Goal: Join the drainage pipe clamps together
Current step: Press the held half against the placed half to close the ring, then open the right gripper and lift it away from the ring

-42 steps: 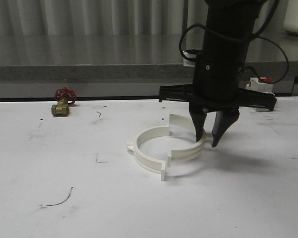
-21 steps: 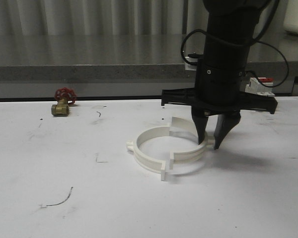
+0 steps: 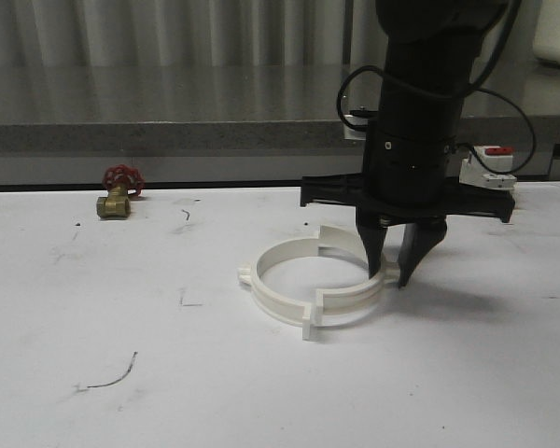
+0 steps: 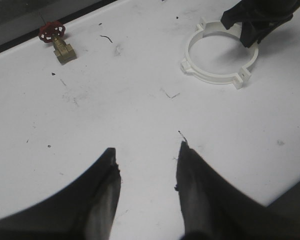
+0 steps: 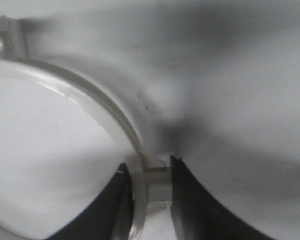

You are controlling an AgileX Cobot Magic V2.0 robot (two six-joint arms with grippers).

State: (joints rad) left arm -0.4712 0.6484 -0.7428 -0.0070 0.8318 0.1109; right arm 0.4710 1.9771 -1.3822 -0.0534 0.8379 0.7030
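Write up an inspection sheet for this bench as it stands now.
Surface: white table, scuffed, dark marks.
Job's things: two white half-rings almost forming one ring, end tabs not yet meeting.
Clutter: brass valve with red handwheel at the far left; white box with red top behind the right arm.
Hands: right hand shut on the ring's right side; left hand open above bare table.
Cables: black cable looped on the right arm.
Surroundings: grey ledge, pale curtain behind.

A white desk [image 3: 93, 308], scuffed with dark marks, fills the foreground. Behind it runs a grey speckled ledge [image 3: 168, 135], with pale vertically ribbed panels [image 3: 168, 33] above. Soft light casts faint shadows on the surface.
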